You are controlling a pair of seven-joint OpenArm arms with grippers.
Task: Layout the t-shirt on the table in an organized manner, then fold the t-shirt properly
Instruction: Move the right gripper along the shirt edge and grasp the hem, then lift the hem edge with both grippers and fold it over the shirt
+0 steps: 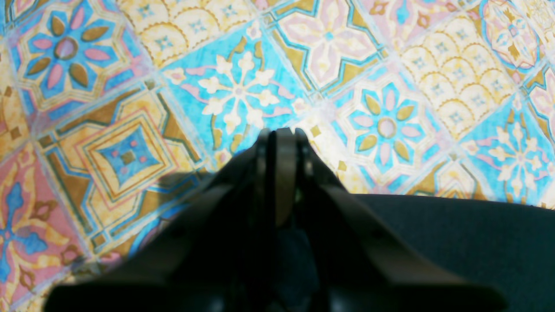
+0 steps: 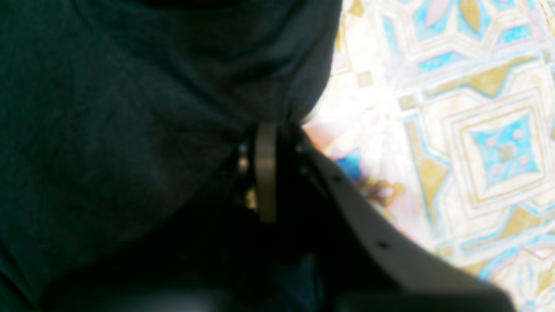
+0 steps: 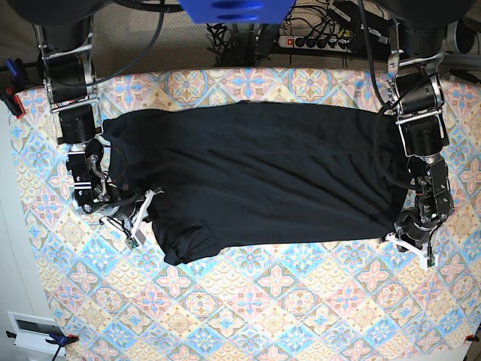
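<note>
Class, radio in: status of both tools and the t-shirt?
Left tool shut on t-shirt edge. Right tool shut on t-shirt edge. Shirt spread across table. Nothing in the way.

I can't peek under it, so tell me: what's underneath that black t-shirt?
The t-shirt lies spread on the table, whose tile-patterned cloth shows all around it. Whatever lies beneath the fabric is covered, so I cannot tell if anything else is there.

Both pincers closed: left pincer (image 1: 282,132) low, right pincer (image 2: 277,128) low.

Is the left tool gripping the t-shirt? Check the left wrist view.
Yes: the left tool is shut on the t-shirt's edge.
</note>
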